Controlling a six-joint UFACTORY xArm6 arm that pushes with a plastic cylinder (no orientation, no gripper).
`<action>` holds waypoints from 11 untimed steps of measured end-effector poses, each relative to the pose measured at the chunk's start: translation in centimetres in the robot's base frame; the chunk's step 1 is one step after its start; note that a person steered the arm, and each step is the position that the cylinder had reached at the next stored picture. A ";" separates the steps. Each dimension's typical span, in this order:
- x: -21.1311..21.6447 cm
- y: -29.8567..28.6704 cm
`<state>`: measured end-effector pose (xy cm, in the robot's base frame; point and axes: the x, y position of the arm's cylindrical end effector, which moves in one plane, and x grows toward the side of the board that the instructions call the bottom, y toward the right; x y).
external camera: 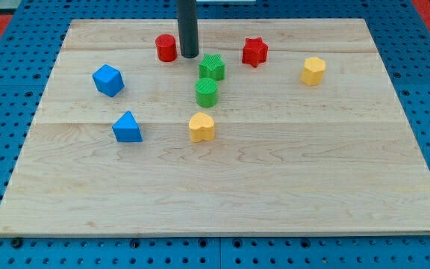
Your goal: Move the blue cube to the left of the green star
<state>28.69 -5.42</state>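
Observation:
The blue cube [108, 80] sits at the board's left. The green star [212, 67] lies near the top middle, well to the right of the cube. My tip [189, 56] rests on the board just up and left of the green star, right beside a red cylinder [166, 48]. The tip is far from the blue cube, up and to its right.
A green cylinder [207, 93] sits just below the star. A blue triangular block [128, 128] lies below the cube. A yellow heart [201, 127] is at centre, a red star [254, 51] and a yellow hexagonal block [313, 71] at the upper right. The wooden board [275, 187] ends at a blue pegboard.

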 end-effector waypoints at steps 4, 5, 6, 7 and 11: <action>2.6 -4.9; 2.9 -15.3; 5.6 -23.2; 9.3 -21.3; 5.4 -10.4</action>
